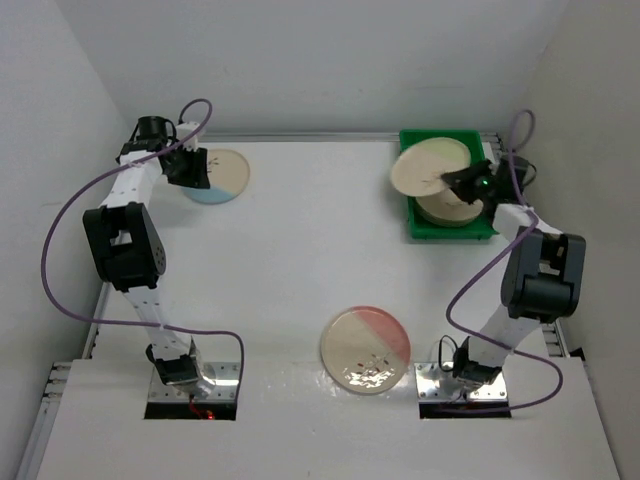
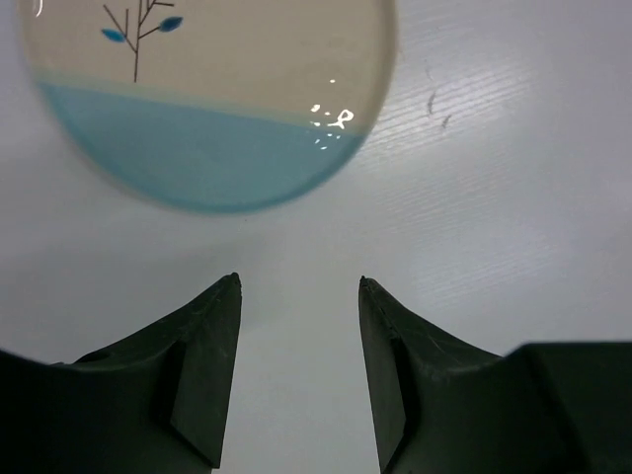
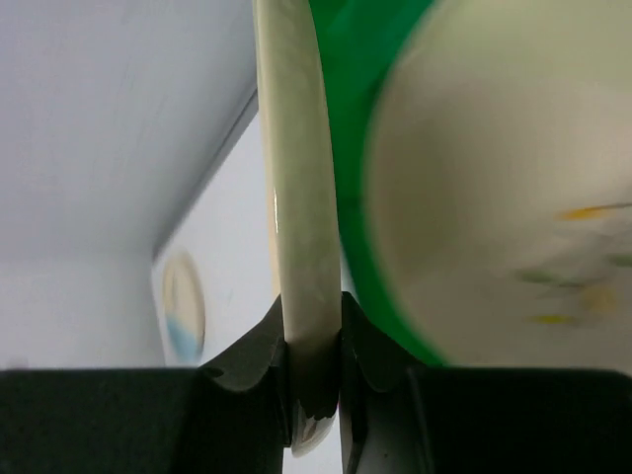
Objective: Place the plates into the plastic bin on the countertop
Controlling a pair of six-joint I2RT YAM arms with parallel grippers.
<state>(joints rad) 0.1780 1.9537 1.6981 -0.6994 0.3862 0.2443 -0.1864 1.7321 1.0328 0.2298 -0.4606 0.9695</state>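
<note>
1 plate (image 1: 422,166) hangs tilted over the green bin (image 1: 450,236), its rim pinched tight in my right gripper (image 1: 450,180).
Next, I judge, I level it and let go onto the stack (image 1: 445,212). My left gripper (image 2: 299,296) stands part open and empty, just short of the blue plate (image 2: 197,99). 1 pink plate (image 1: 365,350) lies on the countertop (image 1: 300,250).
</note>
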